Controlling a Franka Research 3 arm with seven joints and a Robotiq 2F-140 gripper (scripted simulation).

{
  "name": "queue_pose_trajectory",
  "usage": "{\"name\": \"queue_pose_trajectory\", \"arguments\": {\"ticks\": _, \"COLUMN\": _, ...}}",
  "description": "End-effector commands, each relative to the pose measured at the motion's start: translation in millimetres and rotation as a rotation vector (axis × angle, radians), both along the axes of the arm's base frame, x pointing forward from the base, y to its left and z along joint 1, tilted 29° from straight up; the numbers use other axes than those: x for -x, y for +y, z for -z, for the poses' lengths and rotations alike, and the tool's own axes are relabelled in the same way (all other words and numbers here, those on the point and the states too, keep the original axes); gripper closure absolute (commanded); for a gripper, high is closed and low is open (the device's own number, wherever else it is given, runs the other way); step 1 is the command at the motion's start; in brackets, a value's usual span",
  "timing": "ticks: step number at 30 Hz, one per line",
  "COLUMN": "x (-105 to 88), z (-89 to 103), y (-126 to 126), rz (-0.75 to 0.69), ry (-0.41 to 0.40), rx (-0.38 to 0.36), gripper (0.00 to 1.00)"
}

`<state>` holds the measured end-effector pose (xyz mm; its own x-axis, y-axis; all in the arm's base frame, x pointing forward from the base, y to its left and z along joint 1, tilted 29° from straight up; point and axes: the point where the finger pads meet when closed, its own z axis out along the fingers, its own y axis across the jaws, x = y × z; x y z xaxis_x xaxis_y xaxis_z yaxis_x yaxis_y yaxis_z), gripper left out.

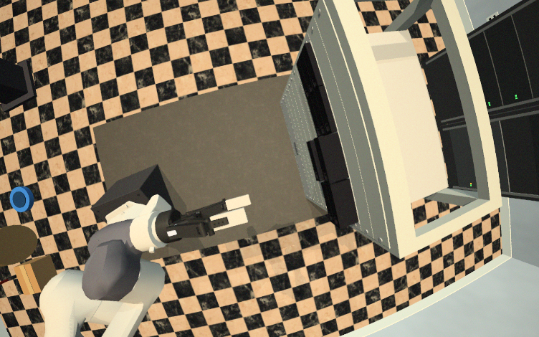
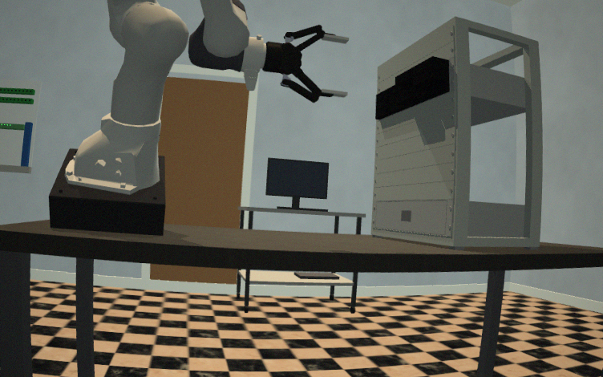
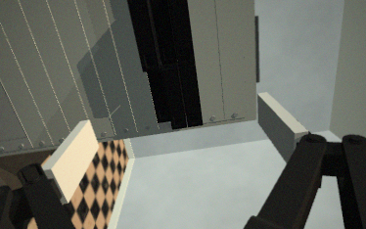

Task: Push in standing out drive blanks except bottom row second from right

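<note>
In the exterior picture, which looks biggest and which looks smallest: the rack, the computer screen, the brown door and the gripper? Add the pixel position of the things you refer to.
1. Rack (image 2: 462, 140)
2. Brown door (image 2: 203, 182)
3. Gripper (image 1: 238, 210) (image 2: 335, 66) (image 3: 174, 121) and computer screen (image 2: 297, 178): too close to rank surely

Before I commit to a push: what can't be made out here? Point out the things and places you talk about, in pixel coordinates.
- Exterior view: individual drive blanks (image 2: 412, 88); black on black, seen obliquely.
- Wrist view: chassis front (image 3: 167, 44); cut off by the top edge, too dark for seams.
- Top view: the lower blank rows; hidden by the steep angle and protruding blanks (image 1: 338, 183).
- Any view: latches; too small.

Top looks down—exterior sideways; both show rack.
</note>
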<state>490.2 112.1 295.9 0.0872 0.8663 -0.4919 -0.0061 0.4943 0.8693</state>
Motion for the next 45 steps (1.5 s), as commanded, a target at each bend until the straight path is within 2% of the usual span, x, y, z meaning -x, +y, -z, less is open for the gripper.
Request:
{"name": "queue_pose_trajectory", "arguments": {"ticks": 1, "x": -1.8, "z": 2.3, "y": -2, "rz": 0.000, "ry": 0.004, "rx": -0.009, "gripper": 0.00}}
{"name": "queue_pose_trajectory", "arguments": {"ticks": 7, "x": -28.1, "z": 7.3, "y": -17, "rz": 0.000, "ry": 0.004, "rx": -0.009, "gripper": 0.00}}
{"name": "queue_pose_trajectory", "arguments": {"ticks": 10, "x": -34.0, "z": 8.4, "y": -20, "rz": 0.000, "ry": 0.004, "rx": -0.009, "gripper": 0.00}}
{"name": "queue_pose_trajectory", "arguments": {"ticks": 45, "x": -34.2, "z": 8.5, "y": -20, "rz": 0.000, "ry": 0.004, "rx": -0.009, "gripper": 0.00}}
